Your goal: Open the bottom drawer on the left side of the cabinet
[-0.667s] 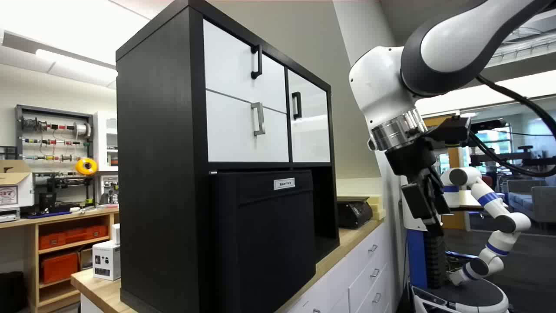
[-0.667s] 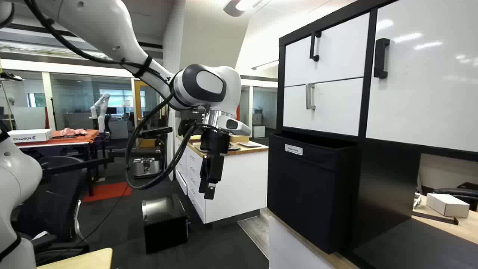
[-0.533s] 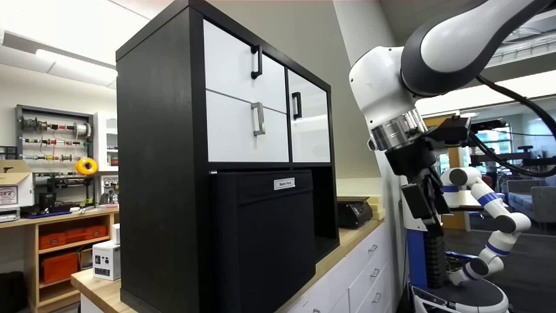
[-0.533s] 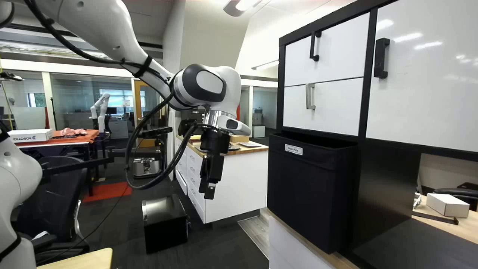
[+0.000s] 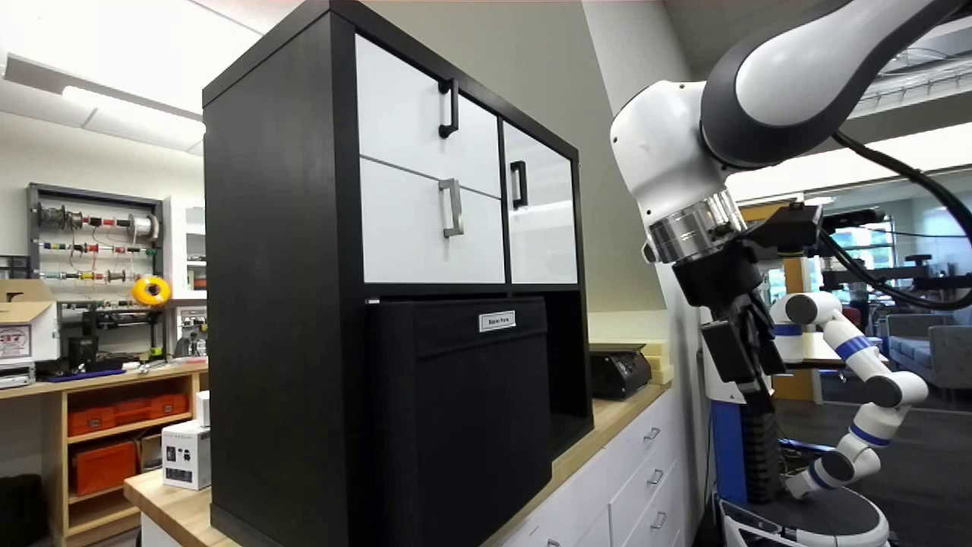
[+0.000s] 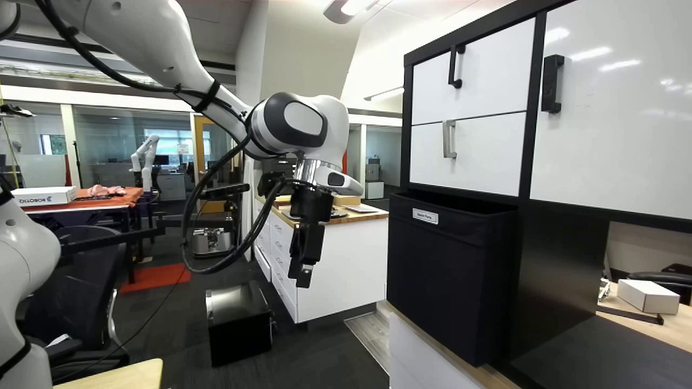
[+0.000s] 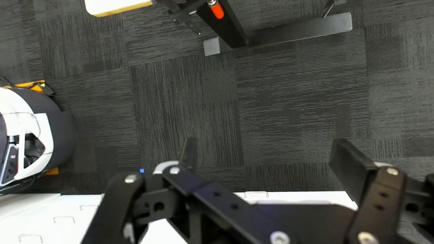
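Hanging well apart from the cabinet (image 5: 269,289), the claw (image 7: 264,149) has its fingers (image 7: 349,166) spread wide over dark carpet (image 7: 281,112), a gap the wrist view alone makes plain. In both exterior views the bottom drawer (image 5: 410,235) sits closed in the cabinet's upper half, just under the black-handled front (image 5: 399,99), its grey handle (image 5: 453,209) upright. Below, the fabric bin (image 6: 443,270) shows its gaping top in an exterior view, whereas its white label (image 5: 497,321) appears in both.
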You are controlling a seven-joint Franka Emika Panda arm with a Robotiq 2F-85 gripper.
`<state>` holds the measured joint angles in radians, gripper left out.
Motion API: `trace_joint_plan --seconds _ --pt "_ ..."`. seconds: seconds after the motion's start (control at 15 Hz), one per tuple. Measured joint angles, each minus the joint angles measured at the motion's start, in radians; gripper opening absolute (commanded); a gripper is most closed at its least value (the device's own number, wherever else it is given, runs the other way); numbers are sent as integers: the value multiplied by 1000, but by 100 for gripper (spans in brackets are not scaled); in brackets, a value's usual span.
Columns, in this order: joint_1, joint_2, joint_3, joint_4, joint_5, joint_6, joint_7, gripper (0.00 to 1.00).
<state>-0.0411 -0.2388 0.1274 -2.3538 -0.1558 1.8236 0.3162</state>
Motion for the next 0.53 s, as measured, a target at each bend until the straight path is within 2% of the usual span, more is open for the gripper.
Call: trace_joint_plan --seconds 0.53 --pt "16 -28 -1 25 -1 155 0 100"
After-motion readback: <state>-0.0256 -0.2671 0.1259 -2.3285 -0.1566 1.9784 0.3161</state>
